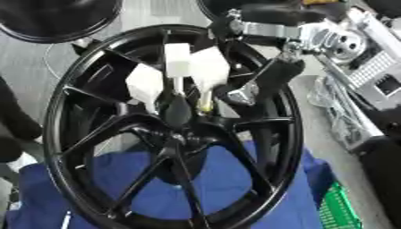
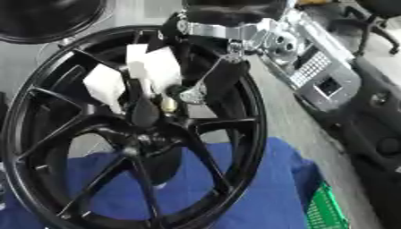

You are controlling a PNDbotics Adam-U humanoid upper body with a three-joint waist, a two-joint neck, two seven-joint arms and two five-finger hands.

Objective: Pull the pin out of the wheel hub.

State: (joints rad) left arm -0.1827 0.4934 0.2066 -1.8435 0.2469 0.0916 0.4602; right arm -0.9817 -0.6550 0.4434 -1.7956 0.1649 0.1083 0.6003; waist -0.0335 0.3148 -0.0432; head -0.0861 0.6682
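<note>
Right arm (image 1: 313, 31): black forearm, silver metal wrist bracket with round joint. Right hand (image 1: 196, 74): dark gripper with a silver metal piece.

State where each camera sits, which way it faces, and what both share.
Left eye view: in the robot's head, looking down at the black spoked wheel hub; the right robot hand, black fingers, reaches in from the upper right.
Right eye view: beside it, same downward look, showing more of the robot's right arm on the right.
Shared: the wheel hub, the hand at the small yellowish pin, and the blue cloth underneath.
</note>
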